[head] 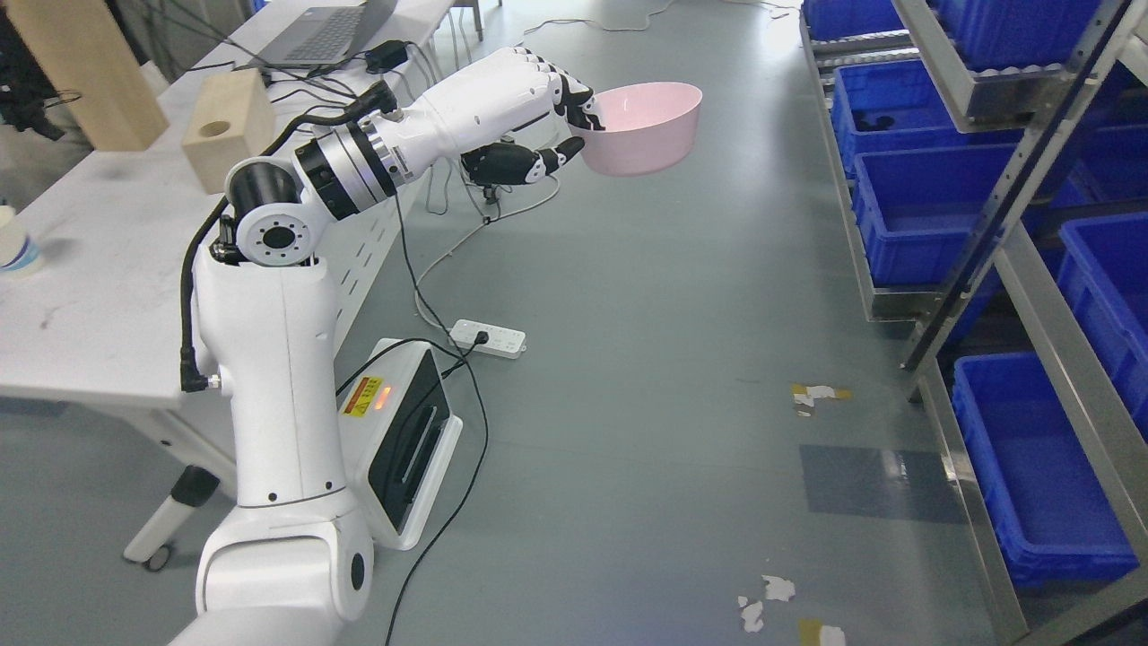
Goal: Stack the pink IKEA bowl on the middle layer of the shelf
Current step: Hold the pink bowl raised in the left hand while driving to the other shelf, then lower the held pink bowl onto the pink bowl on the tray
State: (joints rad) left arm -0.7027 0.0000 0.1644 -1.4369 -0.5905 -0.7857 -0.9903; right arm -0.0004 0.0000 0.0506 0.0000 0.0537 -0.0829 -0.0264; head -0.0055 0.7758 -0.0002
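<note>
Outstretched, left hand (pixel 552 117) grips pink bowl's (pixel 650 130) near rim, fingers inside, thumb beneath, above floor.

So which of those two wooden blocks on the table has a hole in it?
The smaller, paler wooden block, lying nearer the robot's arm, has a round hole in its top face. The taller, darker wooden block behind it at the table's far left shows no hole.
</note>
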